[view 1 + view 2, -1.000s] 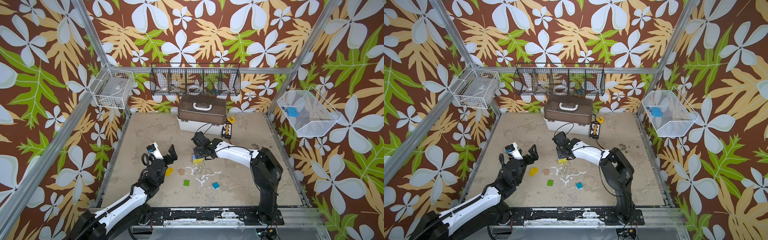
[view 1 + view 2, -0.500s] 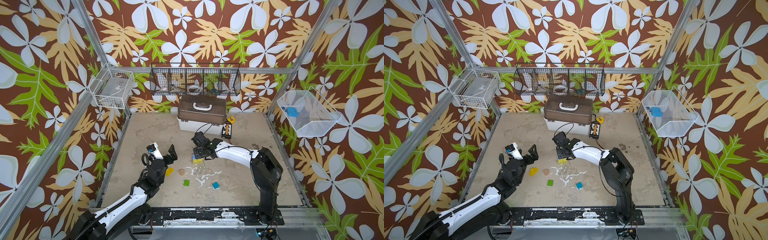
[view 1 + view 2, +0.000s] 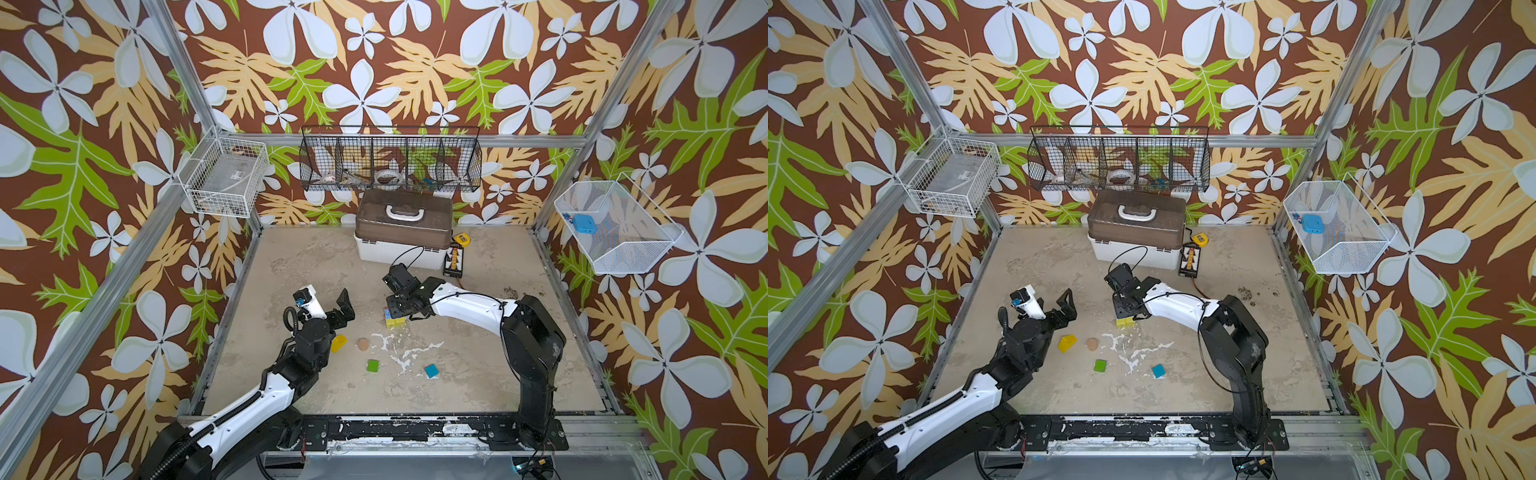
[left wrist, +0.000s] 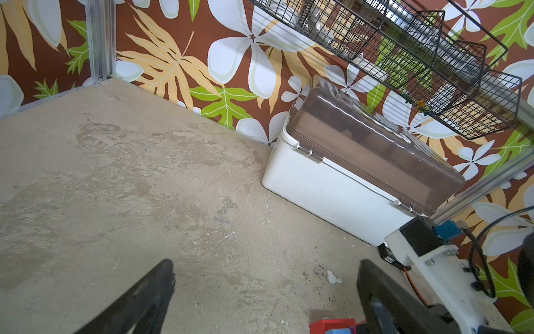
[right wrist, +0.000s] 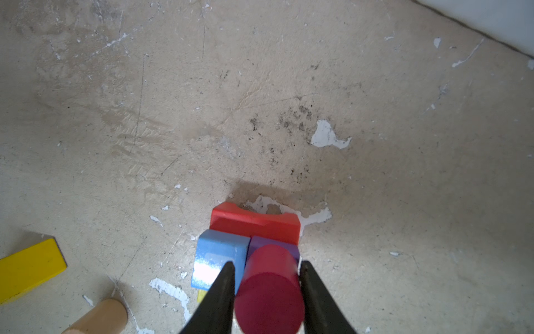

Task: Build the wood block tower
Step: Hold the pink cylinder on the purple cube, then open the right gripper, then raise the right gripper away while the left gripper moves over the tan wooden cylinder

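**Operator:** So, where do my claws stand?

**Describer:** Your right gripper (image 5: 266, 263) pinches a dark red cylinder (image 5: 268, 292) directly over the purple block (image 5: 284, 245) of the wood block tower (image 3: 394, 321) (mid-table, in front of the white box (image 3: 399, 253)). A blue block (image 5: 219, 254) and a red arch (image 5: 254, 224) sit beside the purple one.

**Operator:** And the left?

**Describer:** Your left gripper (image 4: 265, 266) hangs spread wide over the table (image 3: 478, 374), holding nothing. A yellow wedge (image 3: 338, 343), tan cylinder (image 3: 363, 343), green block (image 3: 372, 365) and teal block (image 3: 431, 370) lie loose, apart from the tower

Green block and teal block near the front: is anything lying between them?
Nothing stands between the green block and teal block: only floor with white smears, shown in both top views.
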Available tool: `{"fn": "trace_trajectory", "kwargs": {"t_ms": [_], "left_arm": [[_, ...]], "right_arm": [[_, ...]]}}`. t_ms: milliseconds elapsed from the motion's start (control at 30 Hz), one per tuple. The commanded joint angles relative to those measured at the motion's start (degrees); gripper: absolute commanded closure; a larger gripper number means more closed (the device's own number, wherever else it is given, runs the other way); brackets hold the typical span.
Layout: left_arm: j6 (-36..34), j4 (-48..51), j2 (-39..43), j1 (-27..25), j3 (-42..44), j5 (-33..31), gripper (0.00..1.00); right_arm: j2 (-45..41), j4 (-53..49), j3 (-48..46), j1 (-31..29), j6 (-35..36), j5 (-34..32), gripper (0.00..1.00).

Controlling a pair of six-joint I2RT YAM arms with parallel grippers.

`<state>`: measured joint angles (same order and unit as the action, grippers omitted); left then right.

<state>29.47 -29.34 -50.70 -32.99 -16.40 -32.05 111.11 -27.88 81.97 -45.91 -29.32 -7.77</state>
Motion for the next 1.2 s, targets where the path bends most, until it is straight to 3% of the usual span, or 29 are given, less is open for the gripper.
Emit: {"fn": "trace_trajectory", "kwargs": {"t_ms": [0, 233, 333, 567, 733, 933, 1167], "left_arm": [[-0.36, -0.72, -0.09, 0.12, -0.39, 0.11, 0.00], [0.63, -0.13, -0.54, 0.12, -0.80, 4.59, 0.00], [2.25, 8.63, -0.50, 0.12, -4.56, 6.57, 0.00], [4.49, 24.03, -0.63, -0.71, -8.21, 22.79, 0.01], [5.22, 29.16, -2.71, -5.94, -7.47, 23.09, 0.04], [5.57, 30.63, -5.74, -8.91, -6.05, 21.06, 0.07], [3.79, 32.77, -4.85, -9.93, -3.55, 18.95, 0.10]], "right_arm": [[-1.09, -0.16, -0.05, 0.01, 0.18, -0.64, 0.55], [-6.51, -0.29, -1.47, -0.06, 0.85, -3.17, 0.49], [-10.42, 0.66, -3.57, 0.94, 0.69, -4.17, 0.47], [-22.33, 7.36, -14.59, 9.38, -3.14, -0.54, 0.43], [-28.39, 11.34, -21.61, 13.86, -5.91, -0.47, 0.40], [-33.50, 14.39, -26.86, 14.27, -7.48, -4.40, 0.35], [-32.58, 14.70, -27.09, 14.28, -7.68, -4.82, 0.32]]}}
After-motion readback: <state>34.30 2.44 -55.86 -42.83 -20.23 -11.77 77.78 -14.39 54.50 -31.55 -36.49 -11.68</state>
